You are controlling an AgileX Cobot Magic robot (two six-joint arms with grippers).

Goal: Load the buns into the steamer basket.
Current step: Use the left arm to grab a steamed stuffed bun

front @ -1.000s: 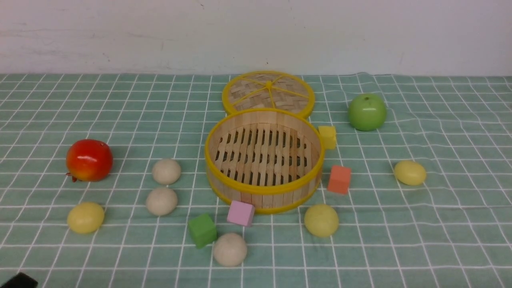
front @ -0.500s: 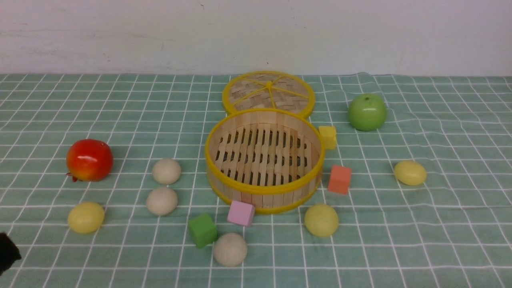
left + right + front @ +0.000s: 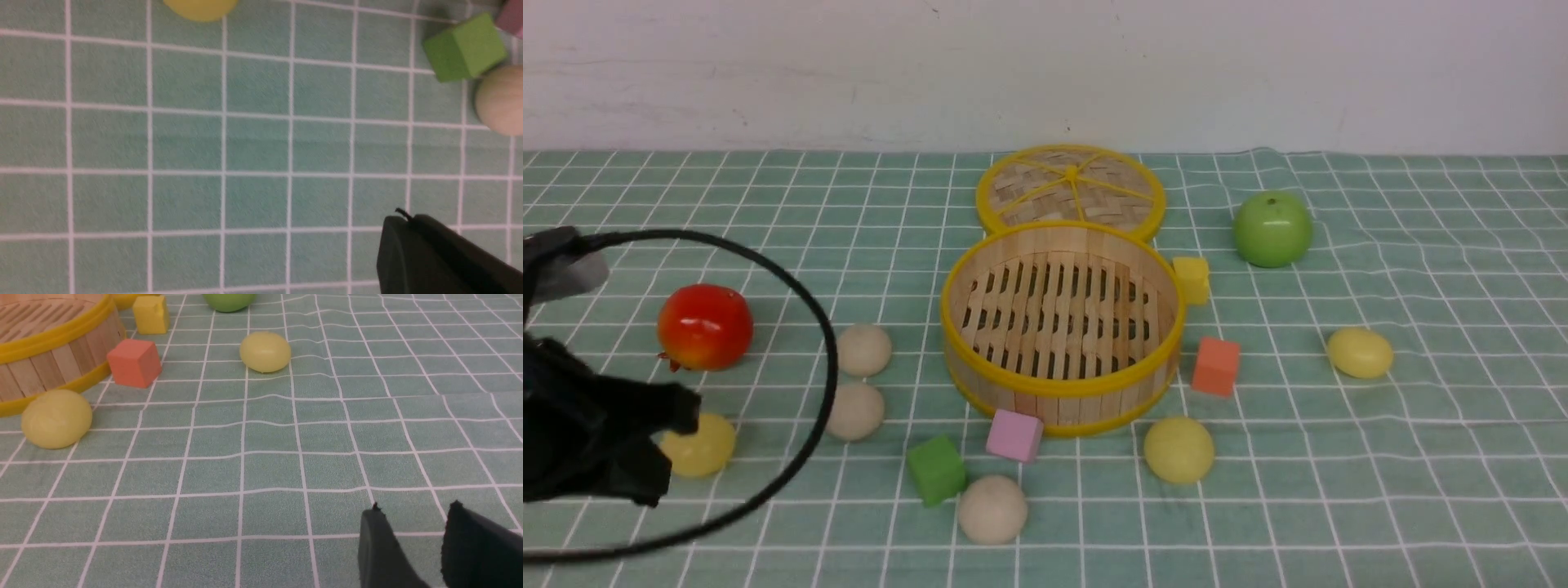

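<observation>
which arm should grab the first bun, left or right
Left, probably: the left arm sits close by a yellow bun, though its jaws are shut. The right jaws are open but short of any bun.

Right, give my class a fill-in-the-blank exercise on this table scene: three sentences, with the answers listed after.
1. The number of buns lying inside the steamer basket is ___.
2. Seen from the front, the woven lid lies directly ___ the basket.
3. The fruit to the right of the lid is ___ in colour.
Missing words: zero; behind; green.
</observation>
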